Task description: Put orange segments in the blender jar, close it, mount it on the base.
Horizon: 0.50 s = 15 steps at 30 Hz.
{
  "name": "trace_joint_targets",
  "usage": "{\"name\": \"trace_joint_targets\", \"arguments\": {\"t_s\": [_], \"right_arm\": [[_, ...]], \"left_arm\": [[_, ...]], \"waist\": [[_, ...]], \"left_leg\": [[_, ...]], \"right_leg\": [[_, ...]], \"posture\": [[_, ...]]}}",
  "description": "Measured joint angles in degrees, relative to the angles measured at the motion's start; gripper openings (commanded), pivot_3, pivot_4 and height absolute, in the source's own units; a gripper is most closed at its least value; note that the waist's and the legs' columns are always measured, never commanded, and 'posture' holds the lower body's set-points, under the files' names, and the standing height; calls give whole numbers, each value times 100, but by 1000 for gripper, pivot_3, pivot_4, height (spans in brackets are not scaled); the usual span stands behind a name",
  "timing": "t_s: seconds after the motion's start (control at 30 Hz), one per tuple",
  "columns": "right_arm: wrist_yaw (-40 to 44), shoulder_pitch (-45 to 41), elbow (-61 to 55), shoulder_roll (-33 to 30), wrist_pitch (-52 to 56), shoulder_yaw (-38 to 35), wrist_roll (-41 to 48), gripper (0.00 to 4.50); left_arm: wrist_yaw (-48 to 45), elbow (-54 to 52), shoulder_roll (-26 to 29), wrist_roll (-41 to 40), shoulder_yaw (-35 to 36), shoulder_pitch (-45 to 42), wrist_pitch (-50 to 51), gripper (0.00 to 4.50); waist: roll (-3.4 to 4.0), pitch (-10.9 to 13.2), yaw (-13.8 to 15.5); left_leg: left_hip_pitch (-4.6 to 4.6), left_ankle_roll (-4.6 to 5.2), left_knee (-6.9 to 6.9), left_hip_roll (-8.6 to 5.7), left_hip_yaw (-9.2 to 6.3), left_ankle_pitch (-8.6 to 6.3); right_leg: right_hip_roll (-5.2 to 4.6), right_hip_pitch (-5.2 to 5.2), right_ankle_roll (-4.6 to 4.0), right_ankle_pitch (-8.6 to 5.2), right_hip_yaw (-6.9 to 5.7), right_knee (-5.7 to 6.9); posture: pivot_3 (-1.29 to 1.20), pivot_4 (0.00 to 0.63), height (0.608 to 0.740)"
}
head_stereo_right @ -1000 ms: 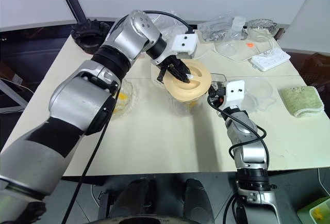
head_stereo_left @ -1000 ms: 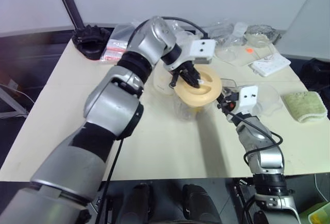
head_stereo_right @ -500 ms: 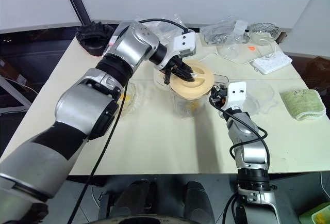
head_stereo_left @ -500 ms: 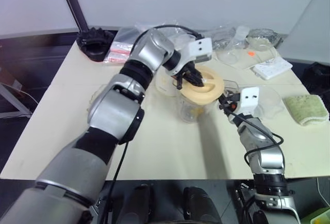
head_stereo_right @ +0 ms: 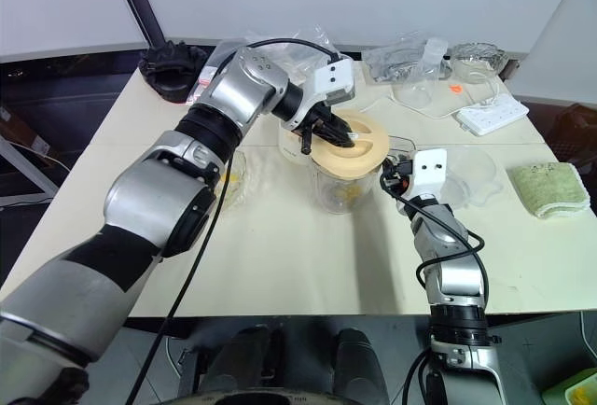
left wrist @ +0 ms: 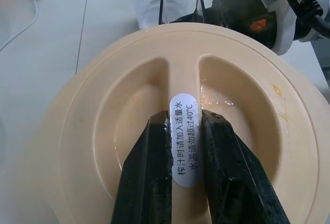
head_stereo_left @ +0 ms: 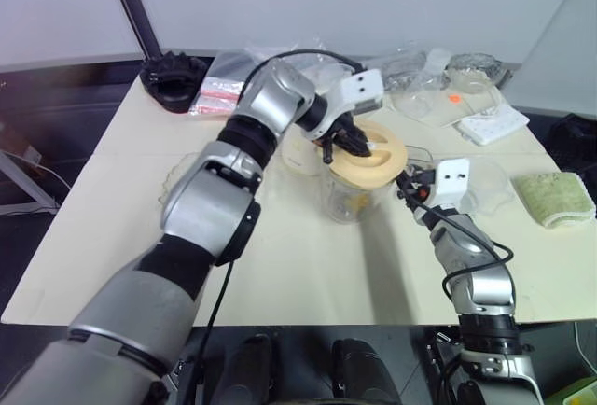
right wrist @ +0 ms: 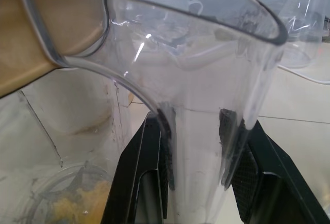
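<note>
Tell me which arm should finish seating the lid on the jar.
Left, probably. The left gripper already pinches the ridge of the lid on top of the blender jar. The right gripper is shut on the jar's handle, steadying it.

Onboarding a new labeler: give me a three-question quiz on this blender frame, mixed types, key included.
1. True or false: the left tool is pinching the ridge of the lid.
2. What does the right tool grip? A) power strip B) handle of the blender jar C) green cloth
3. Where are the orange segments?

Key: 1 true. 2 B. 3 At the bottom of the jar, by the blade.
</note>
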Motion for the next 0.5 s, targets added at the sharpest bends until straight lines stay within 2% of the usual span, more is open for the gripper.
{"name": "trace_joint_targets", "arguments": {"t_s": [0.03,0.07,0.2,0.33,0.5], "right_arm": [[0,0,0,0,0,1,0,997],[17,3,-5,-2,-1,20,-3,997],[72,28,-23,-5,-23,49,6,997],[92,37,-36,-24,-36,51,8,997],[201,39,-112,-95,-103,44,20,997]], "left_arm": [[-2,0,2,0,0,5,-19,1310],[23,9,4,-16,-11,83,-56,1634],[37,0,-10,-61,38,109,-152,3583],[-22,81,-23,-134,83,-23,-71,3583],[-231,186,75,-526,409,-508,576,3583]], "waist": [[0,-1,0],[3,-3,-10],[-8,-10,-39],[-5,-10,-42],[-3,27,-57]], "left_leg": [[0,0,0,0,0,0],[1,0,-2,0,1,0],[1,0,-7,3,0,0],[-6,0,-8,3,1,0],[-50,0,-11,1,6,0]], "right_leg": [[0,0,0,0,0,0],[0,0,-1,-1,1,-2],[3,-4,2,1,0,0],[3,-14,1,0,0,-1],[3,-63,15,6,3,2]], "posture": [[0,150,740],[0,150,740],[0,150,740],[0,150,740],[0,150,740]]}}
